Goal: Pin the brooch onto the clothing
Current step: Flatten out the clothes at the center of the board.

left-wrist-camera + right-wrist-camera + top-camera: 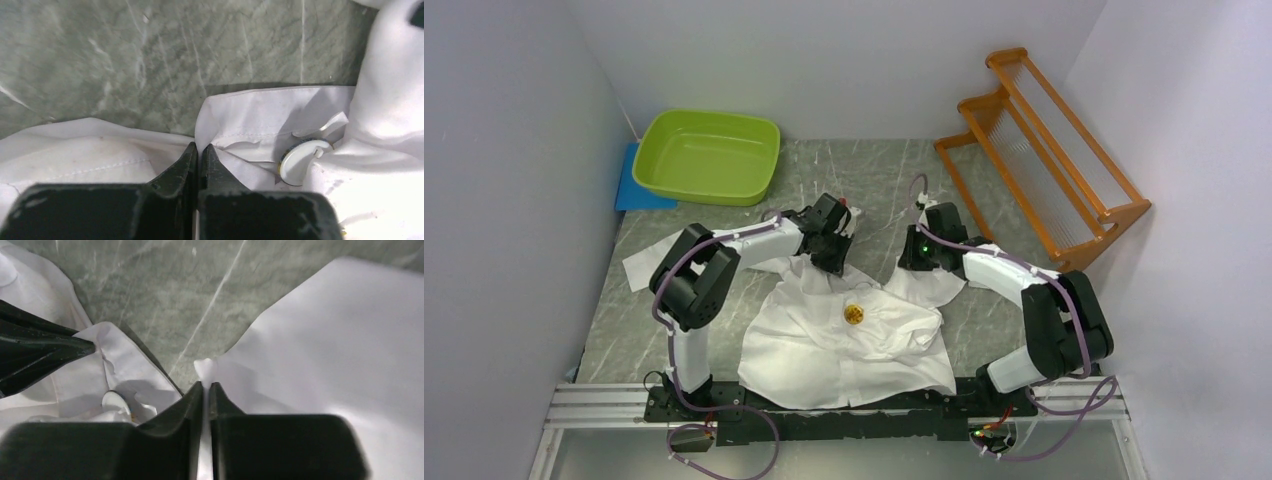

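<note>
Two pinches are shown: the left gripper [199,148] and the right gripper [205,386] are each closed on far-side cloth of the shirt [824,350], spread by the surface's near edge. The brooch [854,315] is seen on the chest, between and nearward of both; fastening is unconfirmed, judged pending.

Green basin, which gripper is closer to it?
Left. Left gripper, shut on the shirt, sits right of the green basin; right gripper is farther right.

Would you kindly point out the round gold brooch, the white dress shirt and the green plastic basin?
Round gold brooch [854,315], top view, its centre.
White dress shirt [814,350], top view, front panel.
Green plastic basin [709,160], top view, inner floor.
</note>
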`<action>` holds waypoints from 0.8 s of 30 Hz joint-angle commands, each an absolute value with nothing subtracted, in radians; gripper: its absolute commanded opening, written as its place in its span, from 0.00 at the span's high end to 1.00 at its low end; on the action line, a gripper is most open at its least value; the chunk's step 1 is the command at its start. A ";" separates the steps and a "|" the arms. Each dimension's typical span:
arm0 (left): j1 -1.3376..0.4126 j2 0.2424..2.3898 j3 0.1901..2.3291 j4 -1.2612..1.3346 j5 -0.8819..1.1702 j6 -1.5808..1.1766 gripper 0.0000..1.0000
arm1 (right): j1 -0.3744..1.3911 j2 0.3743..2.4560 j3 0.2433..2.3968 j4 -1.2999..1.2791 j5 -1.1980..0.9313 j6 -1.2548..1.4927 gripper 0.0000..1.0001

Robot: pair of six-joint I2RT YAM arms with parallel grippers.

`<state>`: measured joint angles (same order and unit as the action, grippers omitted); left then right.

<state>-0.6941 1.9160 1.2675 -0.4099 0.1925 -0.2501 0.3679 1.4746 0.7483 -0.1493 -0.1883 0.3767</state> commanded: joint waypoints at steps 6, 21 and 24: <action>-0.579 1.834 1.400 -0.372 0.090 -0.276 0.97 | 0.145 1.403 0.883 -0.079 -0.370 0.395 1.00; -0.472 1.691 1.243 -0.275 0.104 -0.351 0.97 | 0.057 1.225 0.684 0.072 -0.465 0.435 0.25; -0.472 1.685 1.239 -0.271 0.124 -0.338 0.97 | 0.104 1.214 0.701 0.117 -0.513 0.403 0.10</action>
